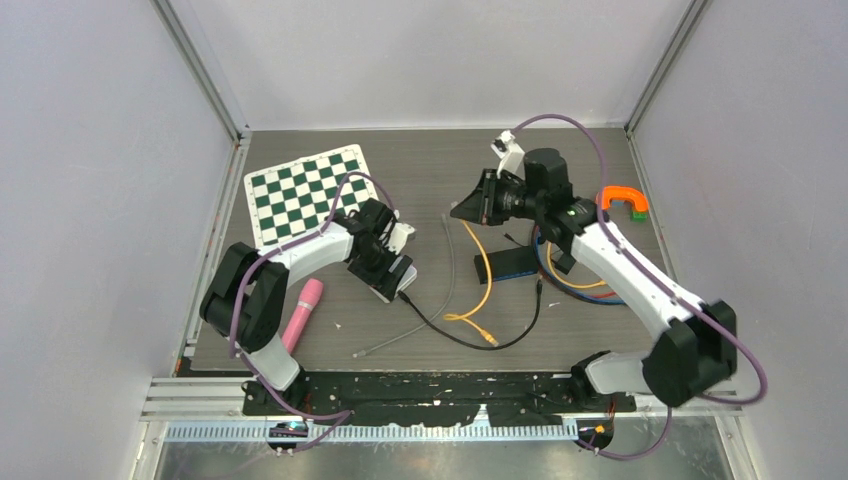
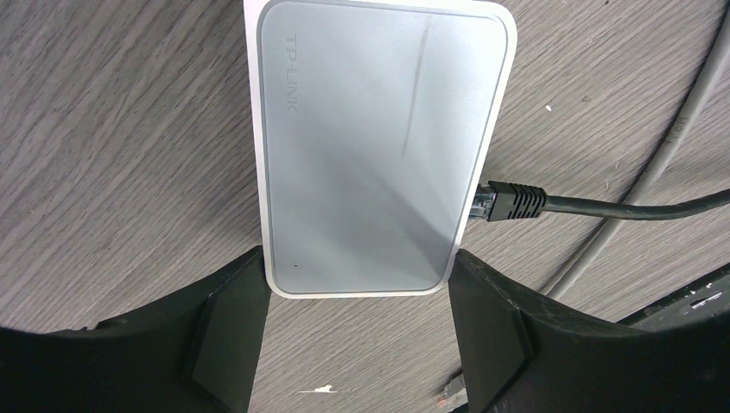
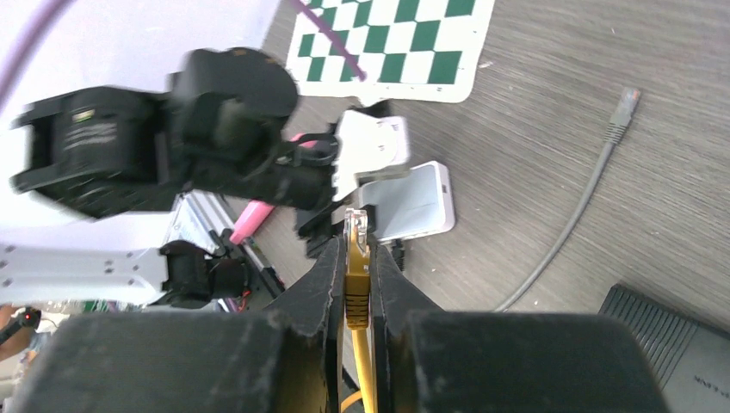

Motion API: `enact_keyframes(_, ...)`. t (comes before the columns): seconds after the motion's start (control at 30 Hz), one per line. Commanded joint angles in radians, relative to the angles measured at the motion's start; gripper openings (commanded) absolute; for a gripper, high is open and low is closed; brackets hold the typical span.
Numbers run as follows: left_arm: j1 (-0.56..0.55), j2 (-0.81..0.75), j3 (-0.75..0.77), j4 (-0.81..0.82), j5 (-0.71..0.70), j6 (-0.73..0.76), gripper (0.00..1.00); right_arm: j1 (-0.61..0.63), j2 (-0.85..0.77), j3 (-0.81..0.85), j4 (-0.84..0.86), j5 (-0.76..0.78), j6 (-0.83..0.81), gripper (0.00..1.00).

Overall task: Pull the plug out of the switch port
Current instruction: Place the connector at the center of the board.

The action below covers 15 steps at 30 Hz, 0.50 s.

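A white TP-Link switch (image 2: 379, 138) lies on the wood-grain table. My left gripper (image 2: 355, 271) is closed on its near end, one finger pressing each long side. A black plug (image 2: 515, 203) on a black cable sits at a port in the switch's right side, its clear tip partly showing. My right gripper (image 3: 355, 245) is shut on a yellow plug (image 3: 356, 225), held in the air to the right of the switch (image 3: 415, 202), clear tip pointing at it. The yellow cable (image 1: 486, 272) hangs to the table. From above, the left gripper (image 1: 385, 272) and right gripper (image 1: 462, 210) are well apart.
A green-and-white chessboard mat (image 1: 305, 192) lies at the back left, a pink cylinder (image 1: 303, 312) by the left arm. A loose grey cable (image 1: 443, 285) crosses the middle. A black box (image 1: 505, 262) with blue and orange cables sits under the right arm, an orange clamp (image 1: 625, 200) behind it.
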State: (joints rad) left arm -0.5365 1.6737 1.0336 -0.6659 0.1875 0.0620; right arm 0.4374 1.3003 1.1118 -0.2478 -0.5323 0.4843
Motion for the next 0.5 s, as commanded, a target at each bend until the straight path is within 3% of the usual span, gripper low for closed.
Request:
enact_keyframes(0.0,-0.003,-0.027,0.024,0.019,0.021,0.014,0.32,-0.010,0.201,0.043,0.072,0.024,0.006,0.05)
enact_keyframes(0.23,-0.003,-0.035,0.022,0.019,0.025,0.015,0.32,-0.066,0.526,0.273,0.077,0.060,-0.024,0.11)
enact_keyframes(0.37,-0.004,-0.036,0.020,0.022,0.024,0.013,0.32,-0.069,0.709,0.412,0.016,-0.004,-0.052,0.23)
enact_keyframes(0.47,-0.004,-0.035,0.022,0.017,0.022,0.012,0.32,-0.070,0.760,0.457,-0.028,-0.031,-0.072,0.36)
